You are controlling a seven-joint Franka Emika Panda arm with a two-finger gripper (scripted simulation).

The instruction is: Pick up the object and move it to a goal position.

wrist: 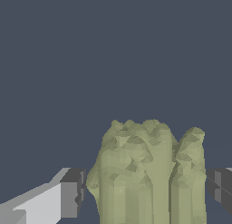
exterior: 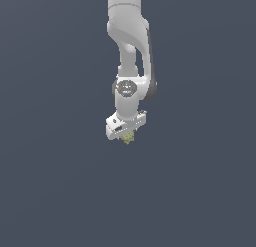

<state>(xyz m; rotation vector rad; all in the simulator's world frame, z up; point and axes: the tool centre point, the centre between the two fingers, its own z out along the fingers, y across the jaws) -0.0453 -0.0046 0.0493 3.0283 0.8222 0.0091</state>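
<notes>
Mostly hidden beneath the white gripper (exterior: 128, 134), one yellowish-olive clump (exterior: 129, 137) peeks out under the single Panda arm (exterior: 131, 46) in the exterior view. Seen from the wrist, the lumpy clump (wrist: 147, 173) sits between two dark finger pads (wrist: 72, 193), its base cut off by the frame edge. The left pad looks just beside it; whether the jaws actually clamp it cannot be told.

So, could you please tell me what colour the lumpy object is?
Yellowish-olive. The object shows best in the wrist view, sitting between the jaws.
</notes>
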